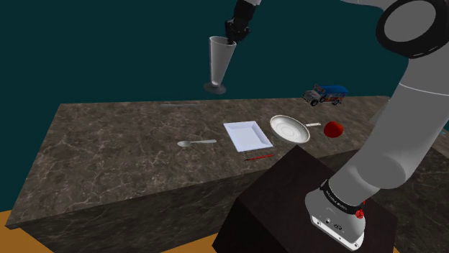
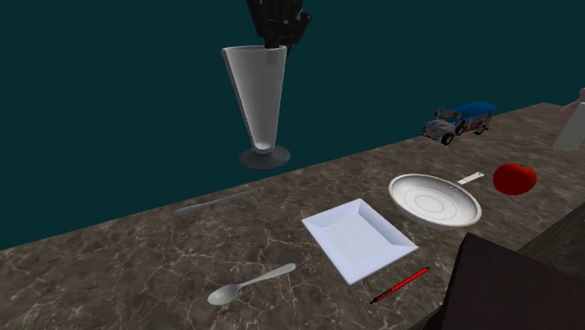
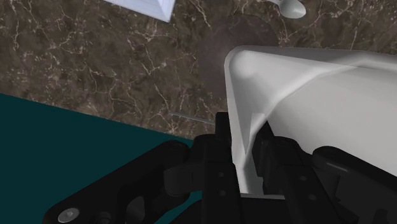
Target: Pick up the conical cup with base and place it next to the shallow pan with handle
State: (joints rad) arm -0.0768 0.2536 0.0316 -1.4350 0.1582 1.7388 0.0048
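The gripper (image 1: pixel 232 40) holds the conical cup (image 1: pixel 218 65) by its rim, clear of the marbled counter (image 1: pixel 108 151)

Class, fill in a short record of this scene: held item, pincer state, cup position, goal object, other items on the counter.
Held item: tall white conical cup with round base
Grip: black pincer shut on the cup's rim
Cup position: upright, in the air above the dark marbled counter
Goal object: white shallow round pan with handle
Other items: white square plate, silver spoon, red pen, red round fruit, toy truck
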